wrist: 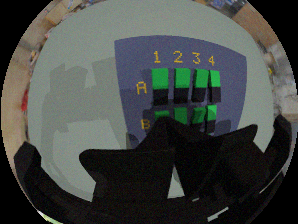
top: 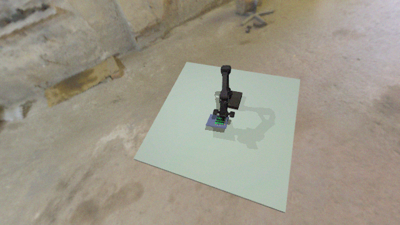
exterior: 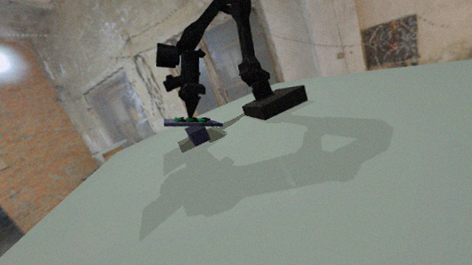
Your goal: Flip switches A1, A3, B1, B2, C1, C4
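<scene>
Top view shows the panel (top: 211, 121) (exterior: 215, 123) (wrist: 134, 65) well inside the edges of the pale surface (top: 200, 162) (exterior: 317, 221) (wrist: 95, 45), with room around it. The gripper (top: 222, 119) (exterior: 191, 118) (wrist: 162, 120), its fingers closed together, is over the panel, pointing down.

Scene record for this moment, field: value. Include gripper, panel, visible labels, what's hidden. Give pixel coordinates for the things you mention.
gripper: closed, nothing held, pointing down (top: 222, 119) (exterior: 191, 117) (wrist: 167, 125)
panel: blue, tilted (top: 210, 122) (exterior: 215, 123) (wrist: 131, 60)
panel support: dark block beneath the panel (exterior: 197, 135)
switches: green and black
printed columns: 1, 2, 3, 4
printed rows in wrist view: A, B
row A: four switches visible
row B: partly covered by the gripper
row C: hidden in wrist view
gripper-panel contact: cannot tell
arm base: dark slab (top: 235, 100) (exterior: 292, 97)
mat: pale green (top: 187, 150) (exterior: 360, 207) (wrist: 70, 45)
</scene>
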Tool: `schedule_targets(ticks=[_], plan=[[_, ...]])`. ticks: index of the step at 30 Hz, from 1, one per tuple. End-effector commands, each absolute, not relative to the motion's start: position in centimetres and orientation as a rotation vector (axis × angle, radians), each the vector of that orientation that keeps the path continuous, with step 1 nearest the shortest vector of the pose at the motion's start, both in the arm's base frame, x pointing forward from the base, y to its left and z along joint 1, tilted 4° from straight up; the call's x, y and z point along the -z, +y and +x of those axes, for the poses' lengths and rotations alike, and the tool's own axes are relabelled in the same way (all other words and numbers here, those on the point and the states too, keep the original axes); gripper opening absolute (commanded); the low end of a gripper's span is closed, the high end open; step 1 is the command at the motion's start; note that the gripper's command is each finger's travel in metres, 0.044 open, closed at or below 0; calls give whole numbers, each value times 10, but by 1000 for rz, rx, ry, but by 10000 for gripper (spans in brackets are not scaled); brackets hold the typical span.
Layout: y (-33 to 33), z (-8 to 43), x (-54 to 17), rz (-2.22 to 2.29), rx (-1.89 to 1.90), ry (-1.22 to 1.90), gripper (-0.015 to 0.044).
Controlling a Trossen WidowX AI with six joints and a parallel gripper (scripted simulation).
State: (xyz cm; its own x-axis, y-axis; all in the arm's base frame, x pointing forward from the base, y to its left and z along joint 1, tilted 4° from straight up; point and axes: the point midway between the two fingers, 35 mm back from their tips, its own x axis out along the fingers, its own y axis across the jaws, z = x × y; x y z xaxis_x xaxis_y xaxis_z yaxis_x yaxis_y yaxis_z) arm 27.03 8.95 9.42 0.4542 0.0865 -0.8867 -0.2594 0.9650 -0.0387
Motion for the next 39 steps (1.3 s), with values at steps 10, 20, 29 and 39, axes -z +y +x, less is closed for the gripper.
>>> schedule_targets(ticks=[10, 20, 29, 39], plan=[[90, 271, -92, -181, -219, 1079, 0], [90, 272, -91, -181, -219, 1079, 0], [90, 273, -90, -181, -219, 1079, 0], [84, 241, -146, -178, -220, 1055, 0]])
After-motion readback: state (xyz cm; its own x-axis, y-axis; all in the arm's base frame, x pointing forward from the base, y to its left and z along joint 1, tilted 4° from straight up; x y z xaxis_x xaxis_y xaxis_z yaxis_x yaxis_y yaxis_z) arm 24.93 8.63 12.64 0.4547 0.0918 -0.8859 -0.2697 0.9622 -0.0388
